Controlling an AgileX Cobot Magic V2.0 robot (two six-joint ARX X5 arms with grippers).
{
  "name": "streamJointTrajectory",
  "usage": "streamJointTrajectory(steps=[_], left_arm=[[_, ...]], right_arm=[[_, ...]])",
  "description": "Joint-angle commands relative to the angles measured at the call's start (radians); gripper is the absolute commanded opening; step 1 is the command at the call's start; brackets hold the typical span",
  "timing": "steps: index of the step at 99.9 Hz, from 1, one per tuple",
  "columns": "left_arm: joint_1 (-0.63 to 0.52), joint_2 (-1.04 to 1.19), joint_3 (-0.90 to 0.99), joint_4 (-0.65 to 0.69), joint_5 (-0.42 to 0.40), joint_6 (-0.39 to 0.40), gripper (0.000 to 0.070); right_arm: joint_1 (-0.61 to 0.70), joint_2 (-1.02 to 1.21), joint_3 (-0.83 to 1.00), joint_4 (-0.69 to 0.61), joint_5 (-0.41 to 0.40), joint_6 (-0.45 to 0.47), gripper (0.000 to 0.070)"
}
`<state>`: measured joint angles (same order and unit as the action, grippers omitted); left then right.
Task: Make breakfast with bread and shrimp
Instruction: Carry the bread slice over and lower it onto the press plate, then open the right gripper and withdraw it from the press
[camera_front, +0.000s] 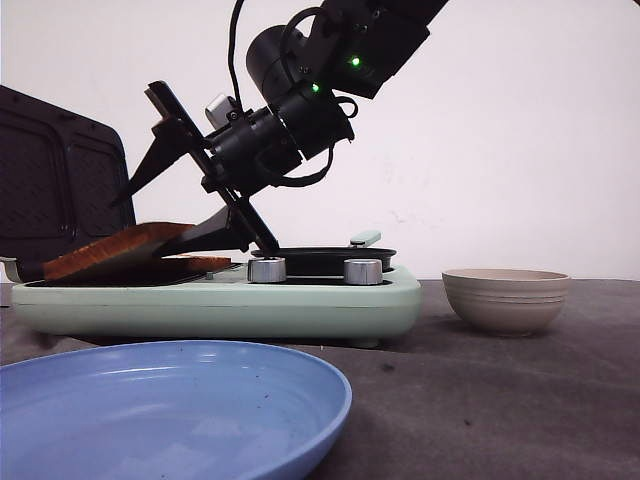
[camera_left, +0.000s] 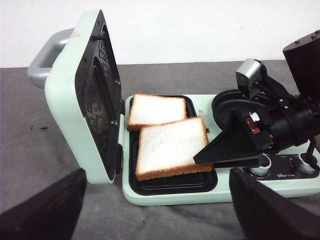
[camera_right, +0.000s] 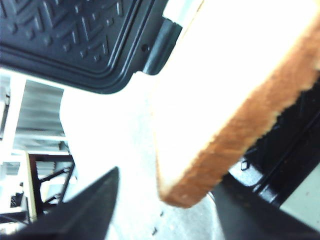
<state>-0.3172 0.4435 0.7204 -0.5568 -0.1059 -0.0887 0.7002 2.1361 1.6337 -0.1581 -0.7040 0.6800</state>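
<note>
So you're about halfway into the bread part, I'd say. The sandwich maker (camera_left: 165, 192) sits toward the left side of the table with its lid (camera_left: 85, 95) propped open, and one slice of bread (camera_left: 157, 110) already lies flat on the far half of the grill plate. The second slice (camera_left: 170, 147) is the one you're busy with: your right gripper (camera_front: 205, 185) has a finger under its right edge, so the slice sits tilted, left end low on the plate and partly overlapping the first. From the front view the fingers look spread wide, one wedged beneath the bread and the other up in the air, so it's propping the slice rather than pinching it. Your left gripper (camera_left: 155, 210) hangs over the near edge of the table, fingers apart and empty. What's left, by my reckoning: get that second slice lying flat, then deal with the shrimp, which I can't spot anywhere. They may be in the beige bowl (camera_front: 506, 298) off to the right, but its inside is hidden. The blue plate (camera_front: 170, 405) at the front edge has no food on it yet, so plating's presumably still to come.
</note>
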Motion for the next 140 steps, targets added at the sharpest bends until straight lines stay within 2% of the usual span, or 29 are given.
streamJointTrajectory(steps=[1,32,65,104,124,140], left_arm=[[-0.004,0.000,0.006,0.010,-0.003,0.004,0.0508],[-0.004,0.000,0.006,0.011,-0.003,0.005,0.0508],[-0.004,0.000,0.006,0.011,-0.003,0.005,0.0508],[-0.004,0.000,0.006,0.011,-0.003,0.004,0.0508],[-0.004,0.000,0.006,0.010,-0.003,0.004,0.0508],[-0.004,0.000,0.006,0.010,-0.003,0.004,0.0508]], right_arm=[[0.011,0.028,0.024,-0.008,0.000,-0.016,0.0404],[0.012,0.023,0.026,-0.028,-0.001,-0.035,0.0406],[0.010,-0.014,0.031,-0.109,0.074,-0.107,0.0406],[0.002,-0.041,0.031,-0.163,0.097,-0.151,0.0406],[-0.010,-0.105,0.031,-0.214,0.116,-0.218,0.0406],[-0.023,-0.187,0.031,-0.269,0.198,-0.315,0.0406]])
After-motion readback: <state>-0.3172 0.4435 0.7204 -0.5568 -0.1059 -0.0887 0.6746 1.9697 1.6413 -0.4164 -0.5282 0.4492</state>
